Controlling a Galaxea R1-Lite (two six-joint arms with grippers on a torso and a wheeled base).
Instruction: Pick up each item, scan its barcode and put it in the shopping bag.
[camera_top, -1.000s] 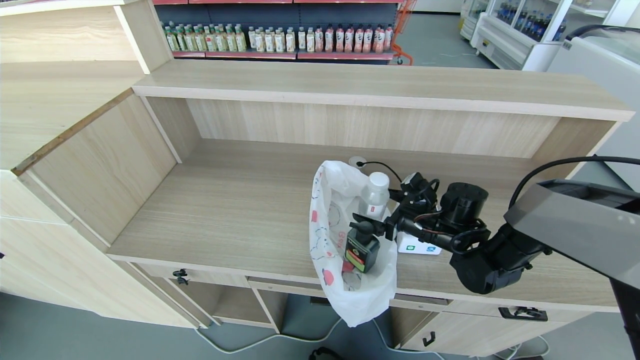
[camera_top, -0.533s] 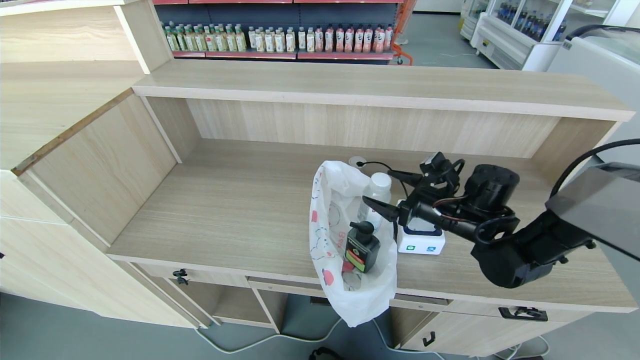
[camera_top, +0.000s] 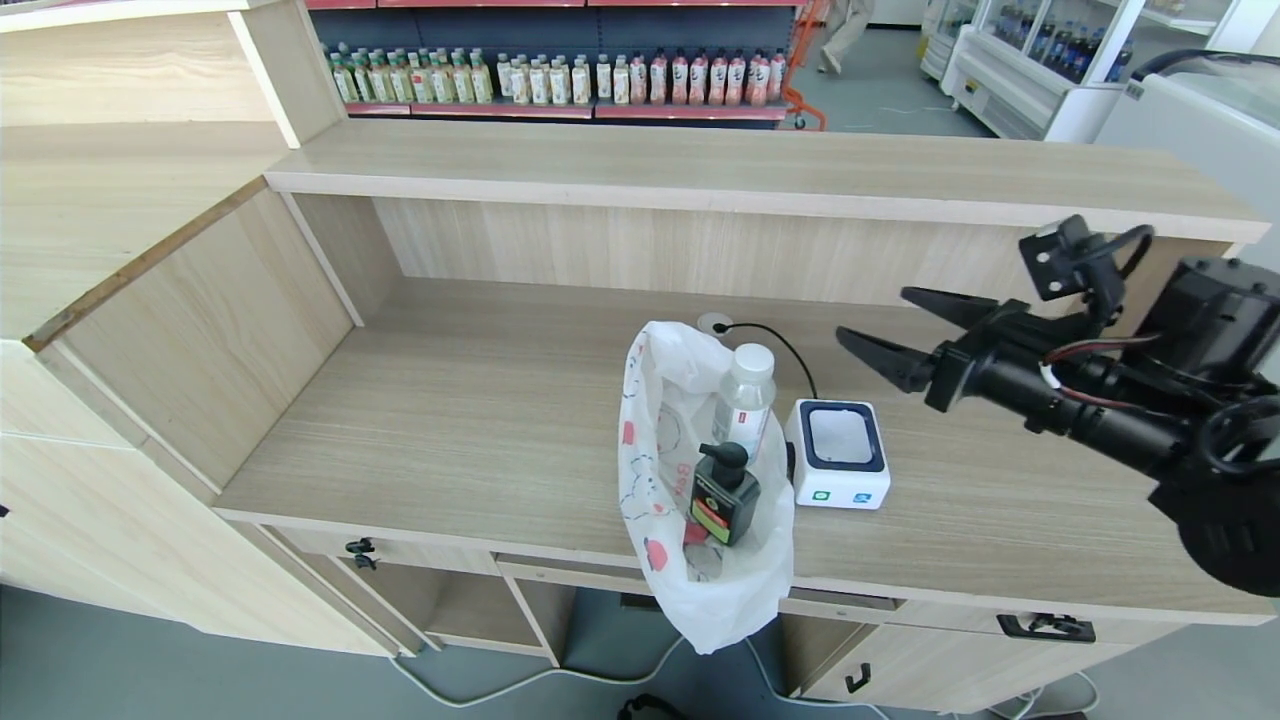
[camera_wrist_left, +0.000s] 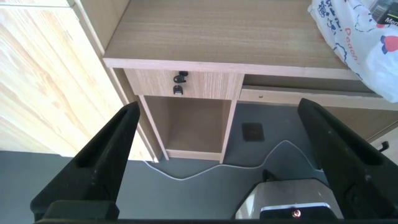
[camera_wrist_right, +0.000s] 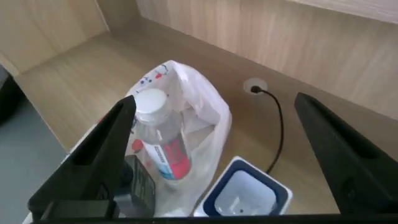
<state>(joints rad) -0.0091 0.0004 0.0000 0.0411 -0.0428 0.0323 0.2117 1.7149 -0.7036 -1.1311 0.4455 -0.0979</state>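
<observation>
Shop checkout: pale wood counter w/ raised ledge along far side. Beyond ledge, drink shelf & glass-door cooler on grey floor. Landmark = scanner, white box w/ dark top, on counter near front edge. Its cable runs back to round port in counter behind scanner. Shopping bag, white w/ red & blue print, just left of scanner, mouth open, lower part hanging over front edge. In bag: clear water btl w/ white cap, upright, on side nearest scanner; dark pump btl w/ red-green label, in front of water btl toward counter edge. R gripper in air above & behind scanner, a bit to its right, jaws spread wide, nothing in them. L gripper in front of counter, above its level, well left of scanner, jaws apart, empty; facing it, drawer lock & open cubby under counter.
</observation>
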